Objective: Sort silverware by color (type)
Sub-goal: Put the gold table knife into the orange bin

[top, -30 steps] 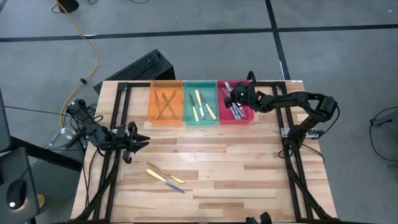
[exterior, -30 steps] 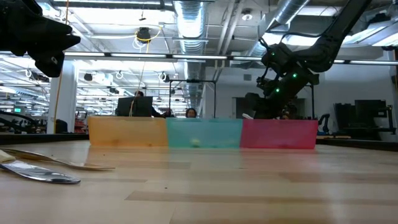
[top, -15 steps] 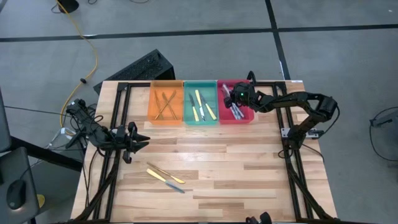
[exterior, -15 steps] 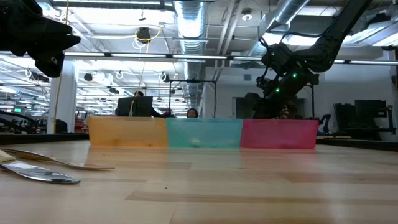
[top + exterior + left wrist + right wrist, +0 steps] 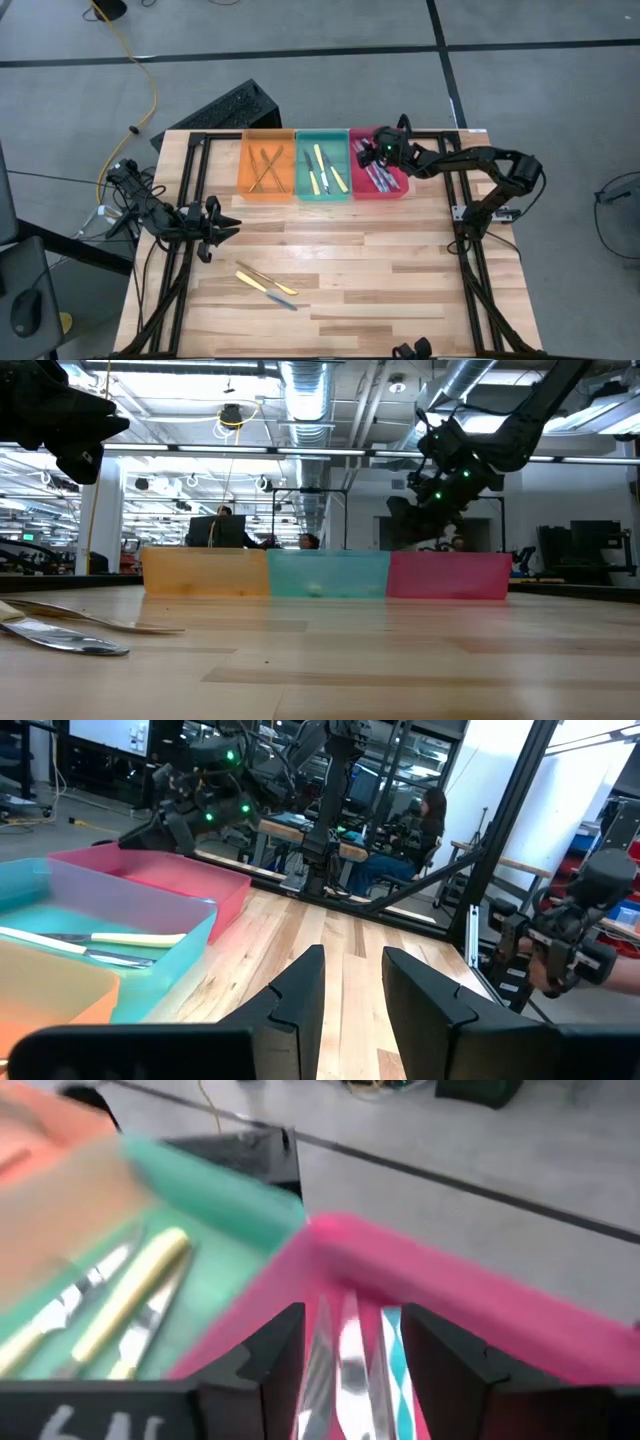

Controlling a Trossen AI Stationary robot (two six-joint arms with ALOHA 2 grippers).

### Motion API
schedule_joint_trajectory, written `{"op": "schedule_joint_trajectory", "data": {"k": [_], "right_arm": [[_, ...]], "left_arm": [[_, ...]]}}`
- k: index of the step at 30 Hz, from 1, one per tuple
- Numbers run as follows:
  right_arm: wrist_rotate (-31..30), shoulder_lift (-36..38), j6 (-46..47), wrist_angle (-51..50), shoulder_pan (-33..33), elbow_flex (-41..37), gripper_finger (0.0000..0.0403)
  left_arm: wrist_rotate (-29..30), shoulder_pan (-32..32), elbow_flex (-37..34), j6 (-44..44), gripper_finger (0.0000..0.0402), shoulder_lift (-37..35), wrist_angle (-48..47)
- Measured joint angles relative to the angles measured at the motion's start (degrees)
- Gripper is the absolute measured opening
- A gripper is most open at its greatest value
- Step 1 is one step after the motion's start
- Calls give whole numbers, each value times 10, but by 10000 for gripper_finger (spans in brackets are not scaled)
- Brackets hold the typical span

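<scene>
My left gripper (image 5: 222, 228) hangs over the table's left edge, fingers slightly parted and holding nothing. Along the far edge stand three trays side by side. The orange tray (image 5: 266, 190) holds thin bronze-gold utensils (image 5: 266, 166) lying crossed. The green tray (image 5: 322, 193) next to it holds yellow-handled pieces (image 5: 322, 168). The red tray (image 5: 386, 191) holds silver pieces with bluish handles (image 5: 378, 177), and my right gripper (image 5: 376, 153) hovers over it, its two fingers spread with nothing between them. On the bare wooden table (image 5: 400, 280), well apart from the trays and nearer my left arm, two utensils (image 5: 266, 284) lie loose together. In the room beyond the table a person (image 5: 425, 815) sits at a desk.
</scene>
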State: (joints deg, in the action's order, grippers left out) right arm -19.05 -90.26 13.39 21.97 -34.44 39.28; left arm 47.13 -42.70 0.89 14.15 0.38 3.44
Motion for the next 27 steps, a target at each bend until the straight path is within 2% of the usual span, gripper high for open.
{"op": "schedule_joint_trajectory", "data": {"k": [12,15,21,23,27], "right_arm": [[54,0,-6,-5,18,105,187],[102,0,-4,-3,35,135,187],[257,0,1,-2,93,183,187],[280,0,1,-2,123,193,187],[280,0,2,-1,197,197,187]], "left_arm": [[0,0,0,0,89,0,0],[0,0,0,0,89,0,0],[0,0,0,0,89,0,0],[0,0,0,0,89,0,0],[0,0,0,0,89,0,0]]}}
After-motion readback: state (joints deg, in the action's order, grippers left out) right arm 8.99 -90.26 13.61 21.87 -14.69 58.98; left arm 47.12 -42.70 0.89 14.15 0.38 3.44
